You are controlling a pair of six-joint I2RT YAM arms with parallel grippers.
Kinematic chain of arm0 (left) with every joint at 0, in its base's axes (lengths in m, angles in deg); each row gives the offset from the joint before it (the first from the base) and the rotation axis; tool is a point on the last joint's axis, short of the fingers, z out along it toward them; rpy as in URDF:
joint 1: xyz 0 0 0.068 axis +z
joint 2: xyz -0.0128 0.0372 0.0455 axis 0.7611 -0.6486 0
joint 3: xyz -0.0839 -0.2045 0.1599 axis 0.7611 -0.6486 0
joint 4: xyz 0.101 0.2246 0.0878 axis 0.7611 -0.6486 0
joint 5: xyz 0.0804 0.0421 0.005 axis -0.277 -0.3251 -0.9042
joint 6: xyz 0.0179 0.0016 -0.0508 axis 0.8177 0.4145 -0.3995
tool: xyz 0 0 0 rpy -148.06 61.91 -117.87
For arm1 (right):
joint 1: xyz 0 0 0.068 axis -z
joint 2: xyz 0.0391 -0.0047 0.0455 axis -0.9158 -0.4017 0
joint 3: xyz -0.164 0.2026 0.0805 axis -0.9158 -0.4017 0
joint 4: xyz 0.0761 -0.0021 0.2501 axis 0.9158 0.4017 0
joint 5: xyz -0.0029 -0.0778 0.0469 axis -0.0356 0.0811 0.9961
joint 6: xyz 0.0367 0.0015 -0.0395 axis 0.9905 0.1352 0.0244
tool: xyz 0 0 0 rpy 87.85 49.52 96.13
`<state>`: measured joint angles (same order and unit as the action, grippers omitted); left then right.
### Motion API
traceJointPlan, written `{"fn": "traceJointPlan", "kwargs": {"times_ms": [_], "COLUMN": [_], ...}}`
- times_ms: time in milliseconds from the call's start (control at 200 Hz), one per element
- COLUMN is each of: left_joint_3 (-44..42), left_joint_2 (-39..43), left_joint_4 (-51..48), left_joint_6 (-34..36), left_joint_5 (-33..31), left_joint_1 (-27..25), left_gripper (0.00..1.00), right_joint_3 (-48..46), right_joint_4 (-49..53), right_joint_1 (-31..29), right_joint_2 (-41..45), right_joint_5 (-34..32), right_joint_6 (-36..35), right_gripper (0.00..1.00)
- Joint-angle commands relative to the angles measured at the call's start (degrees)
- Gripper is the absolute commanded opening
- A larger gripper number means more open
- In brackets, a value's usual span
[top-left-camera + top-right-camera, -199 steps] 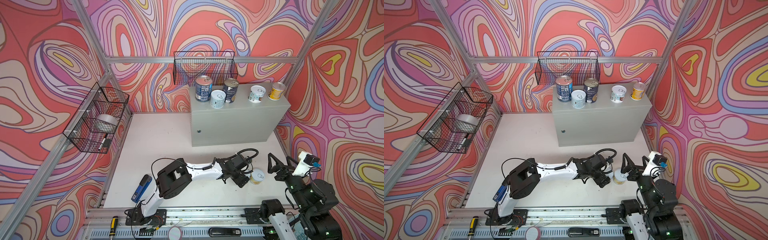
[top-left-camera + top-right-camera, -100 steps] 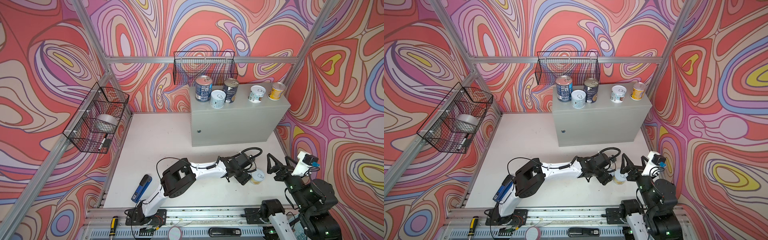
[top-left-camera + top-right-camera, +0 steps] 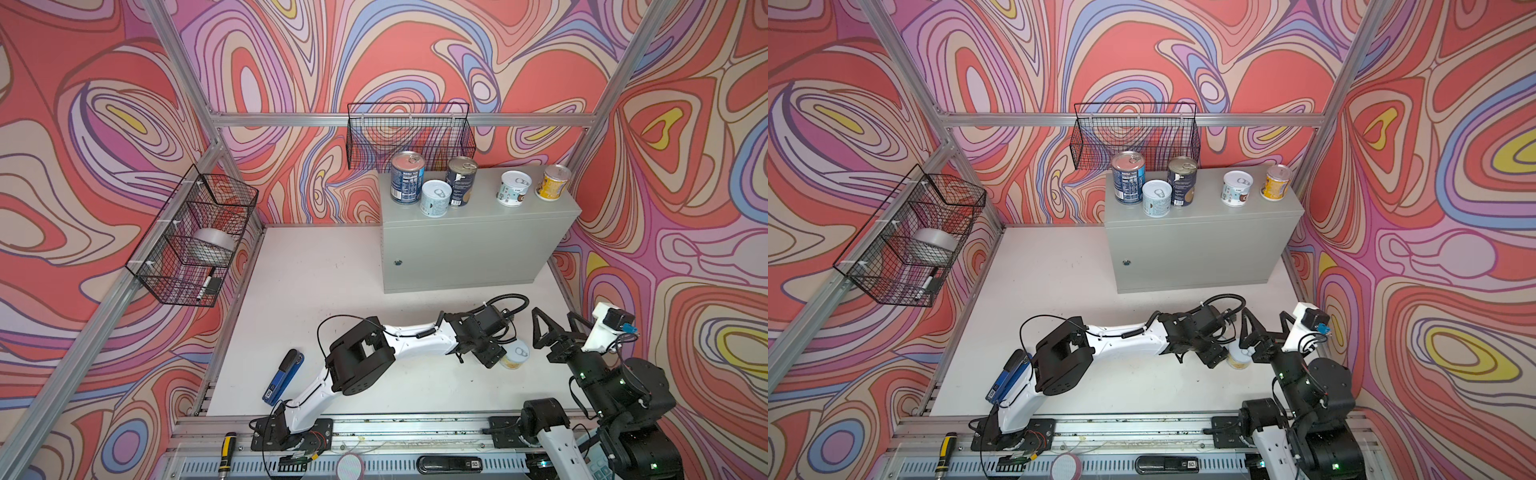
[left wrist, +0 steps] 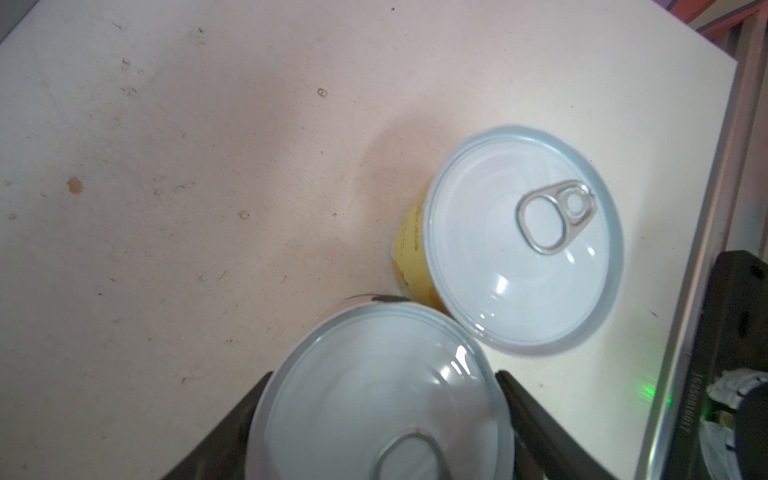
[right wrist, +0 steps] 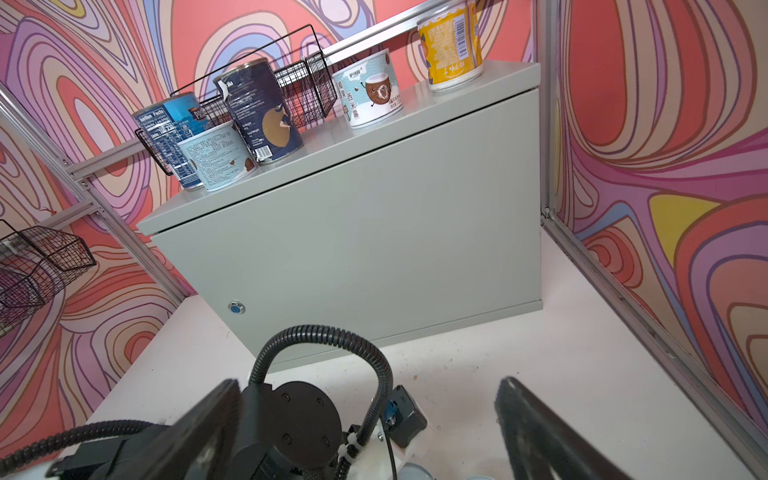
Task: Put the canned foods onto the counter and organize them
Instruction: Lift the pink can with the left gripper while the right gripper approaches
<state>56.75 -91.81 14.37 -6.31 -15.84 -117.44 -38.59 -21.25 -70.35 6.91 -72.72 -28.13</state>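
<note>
Top view: left pincer (image 3: 493,354) has reached in front of the grey cabinet worktop (image 3: 478,245); right pincer (image 3: 558,324) gapes empty. Left wrist view: left jaws are closing onto a pink-sided tin (image 4: 374,395) touching the yellow tin (image 4: 523,241), likely ready for lifting.

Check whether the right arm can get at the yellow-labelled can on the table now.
Probably yes: the yellow-labelled can stands well below the open right gripper, that side bare. The left gripper, straddling the neighbouring can, crowds its other side.

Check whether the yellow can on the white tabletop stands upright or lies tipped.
Upright: yellow can shows its pull-tab lid facing up, base on the tabletop.
</note>
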Motion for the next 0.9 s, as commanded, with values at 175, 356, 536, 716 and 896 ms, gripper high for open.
{"fn": "traceJointPlan", "kwargs": {"times_ms": [175,356,536,716,896], "left_joint_3": [-1.11,-5.37,-10.68,-16.06,-18.34], "left_joint_2": [1.73,8.00,15.18,21.59,24.80], "left_joint_4": [-1.13,-1.06,-2.49,-4.28,-5.97], "left_joint_6": [1.43,0.20,-1.36,-1.11,-2.18], "left_joint_5": [-3.32,-3.26,-2.31,-4.63,-4.06], "left_joint_1": [-0.06,1.68,5.01,7.78,9.49], "left_gripper": [0.64,0.60,0.58,0.58,0.56], "right_joint_3": [-0.44,-0.42,-0.52,-1.70,-7.21], "right_joint_4": [0.12,-0.14,-0.33,-1.90,-9.20], "right_joint_1": [0.23,0.23,0.25,0.23,0.24], "right_joint_2": [-0.27,-2.41,-5.34,-8.72,-10.21], "right_joint_5": [2.57,4.69,6.58,10.25,16.01], "right_joint_6": [-0.86,-1.48,-1.67,-0.98,4.38], "right_gripper": [0.98,0.98,0.98,0.97,0.96]}}
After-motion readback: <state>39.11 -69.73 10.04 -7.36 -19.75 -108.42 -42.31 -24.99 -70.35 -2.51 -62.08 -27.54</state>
